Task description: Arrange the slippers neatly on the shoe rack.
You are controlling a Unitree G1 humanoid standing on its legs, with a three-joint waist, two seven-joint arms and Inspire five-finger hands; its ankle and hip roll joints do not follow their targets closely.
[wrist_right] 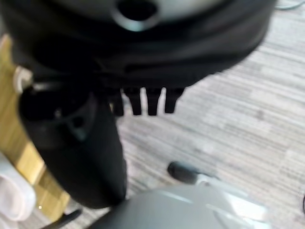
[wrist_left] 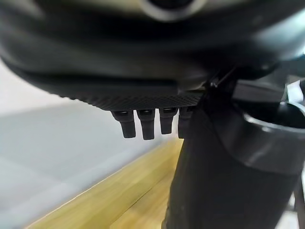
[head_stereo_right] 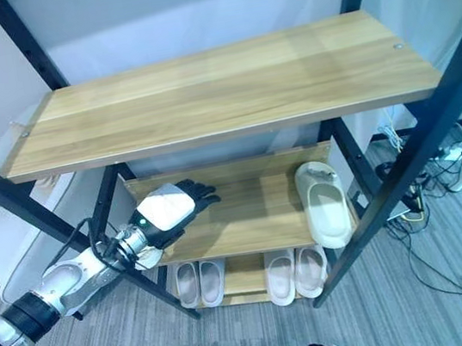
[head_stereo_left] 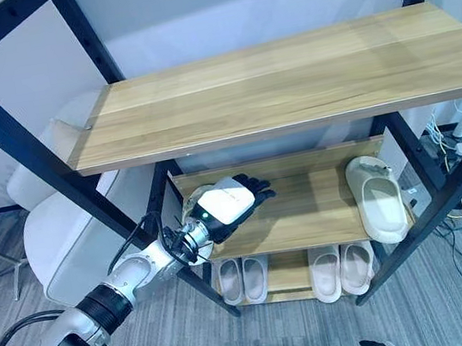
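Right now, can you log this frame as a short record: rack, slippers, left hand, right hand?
rack: shoe rack with black frame and wooden shelves; top shelf bare
middle shelf: one pale slipper at its right end, heel toward the robot
bottom shelf: two slipper pairs side by side, left pair, right pair
left hand: left hand reaching over the middle shelf's left end, fingers straight, holding nothing
right hand: right hand low over the carpet, fingers straight, holding nothing

Cream slippers, light wood-grain shoe rack with black frame, grey striped carpet
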